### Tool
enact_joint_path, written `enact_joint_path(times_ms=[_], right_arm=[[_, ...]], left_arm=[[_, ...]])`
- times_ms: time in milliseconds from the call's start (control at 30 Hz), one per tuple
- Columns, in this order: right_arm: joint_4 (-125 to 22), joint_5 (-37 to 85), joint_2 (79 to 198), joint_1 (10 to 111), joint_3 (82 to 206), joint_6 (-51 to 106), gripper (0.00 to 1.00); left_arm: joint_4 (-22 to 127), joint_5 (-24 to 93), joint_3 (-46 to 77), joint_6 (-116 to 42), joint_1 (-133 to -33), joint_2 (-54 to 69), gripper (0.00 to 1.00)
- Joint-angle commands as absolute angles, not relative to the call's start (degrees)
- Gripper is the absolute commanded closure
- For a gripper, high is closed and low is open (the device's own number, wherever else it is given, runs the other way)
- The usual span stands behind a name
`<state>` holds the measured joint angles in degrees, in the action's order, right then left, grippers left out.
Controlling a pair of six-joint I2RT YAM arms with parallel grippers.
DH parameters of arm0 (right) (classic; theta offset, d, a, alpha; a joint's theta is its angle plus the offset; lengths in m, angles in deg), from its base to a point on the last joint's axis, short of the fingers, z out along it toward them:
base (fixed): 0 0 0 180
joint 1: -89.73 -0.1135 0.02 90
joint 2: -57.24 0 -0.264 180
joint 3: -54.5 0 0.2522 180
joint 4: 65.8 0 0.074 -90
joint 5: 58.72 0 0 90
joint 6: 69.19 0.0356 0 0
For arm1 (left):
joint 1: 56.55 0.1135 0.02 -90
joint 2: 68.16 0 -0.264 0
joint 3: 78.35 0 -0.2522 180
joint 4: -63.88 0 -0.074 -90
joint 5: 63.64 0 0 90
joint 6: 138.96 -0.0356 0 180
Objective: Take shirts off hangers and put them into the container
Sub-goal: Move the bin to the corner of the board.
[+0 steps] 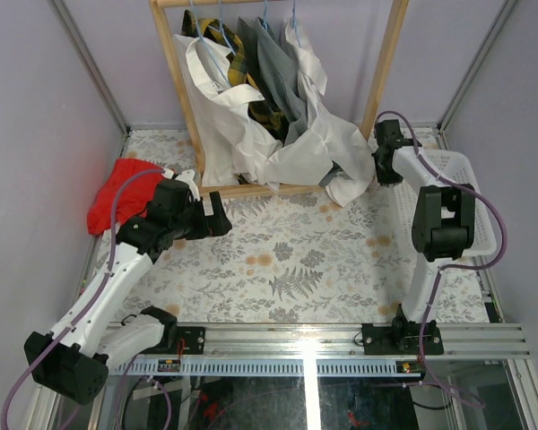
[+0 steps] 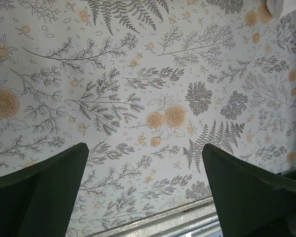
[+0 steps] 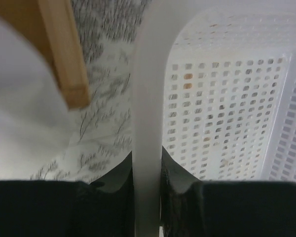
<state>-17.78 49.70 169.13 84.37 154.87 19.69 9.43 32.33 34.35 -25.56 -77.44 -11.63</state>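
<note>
Several shirts hang on the wooden rack at the back: a white one (image 1: 217, 116), a yellow-and-black plaid one (image 1: 242, 63), a grey one (image 1: 282, 81) and another white one (image 1: 318, 143) trailing onto the table. Light-blue hangers (image 1: 220, 13) hook over the top bar. The white mesh container (image 1: 471, 193) sits at the right. My right gripper (image 1: 383, 148) is at its far left corner, shut on the container's rim (image 3: 147, 98), one finger on each side of the wall. My left gripper (image 2: 144, 148) hovers open over the floral tablecloth, holding nothing.
A red cloth (image 1: 117, 193) lies at the left behind my left arm. The rack's wooden base (image 3: 64, 54) ends just left of the container, with white shirt fabric (image 3: 19, 108) beside it. The metal rail (image 2: 177, 219) runs along the table's near edge.
</note>
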Motion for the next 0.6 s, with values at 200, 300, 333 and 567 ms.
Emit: enact_joint_path(times_ms=[200, 300, 333, 567], right_arm=[[-19.68, 43.28, 178.85, 86.57, 170.80, 12.03, 0.90], [-18.40, 41.68, 178.40, 86.57, 171.77, 12.25, 0.62], [-17.46, 40.55, 177.29, 86.60, 171.64, 12.85, 0.51], [-18.18, 39.64, 158.51, 86.57, 161.03, 20.88, 0.23]], left_arm=[[8.57, 33.04, 32.64, -27.70, -77.34, -10.92, 0.00], [8.46, 32.08, 33.36, -26.86, -77.30, -12.00, 0.00], [8.51, 31.83, 33.62, -26.39, -77.31, -12.36, 0.00], [8.28, 31.24, 33.92, -22.49, -77.31, -15.11, 0.00]])
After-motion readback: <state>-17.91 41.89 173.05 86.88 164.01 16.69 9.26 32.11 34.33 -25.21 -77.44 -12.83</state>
